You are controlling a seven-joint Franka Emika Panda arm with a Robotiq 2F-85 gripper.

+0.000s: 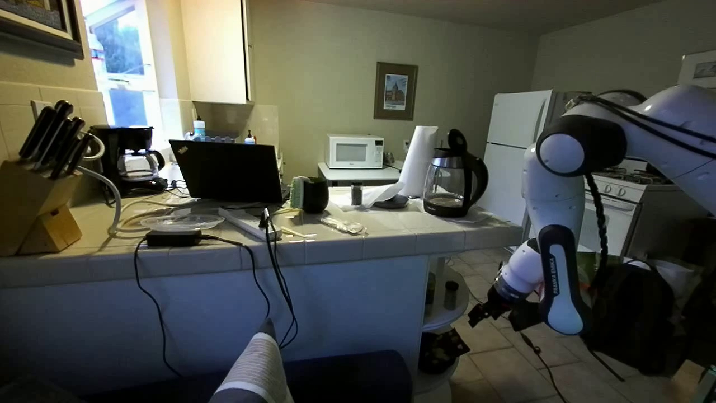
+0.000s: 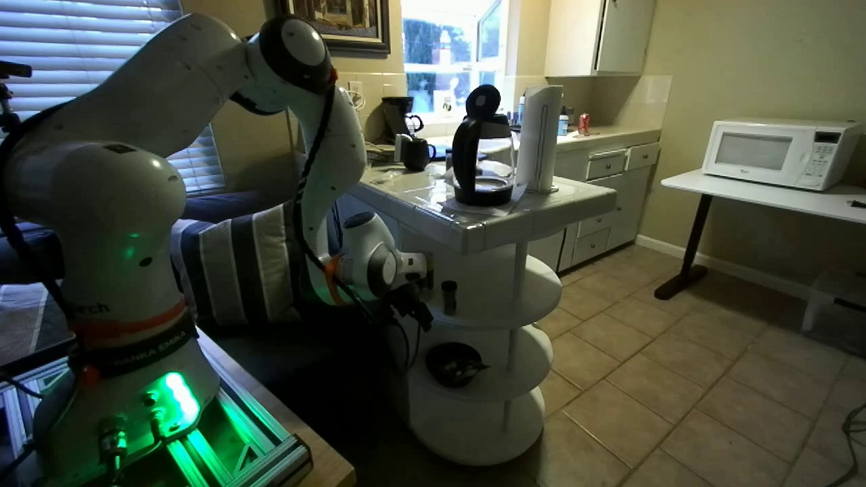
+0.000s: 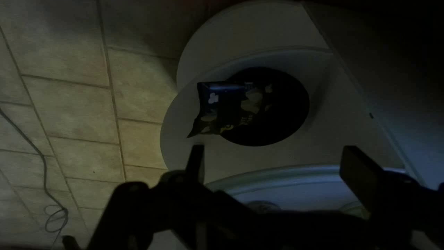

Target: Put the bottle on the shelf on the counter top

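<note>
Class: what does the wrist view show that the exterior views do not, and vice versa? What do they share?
Only the wrist view shows dim lettering on the snack packet.

Only the exterior views show the counter top, the glass kettle, the paper towel roll and the white microwave.

Shared: that packet, the black bowl, the rounded shelves, the tiled floor and the gripper. A small dark bottle stands upright in both exterior views; a round top in the wrist view may be its lid.
</note>
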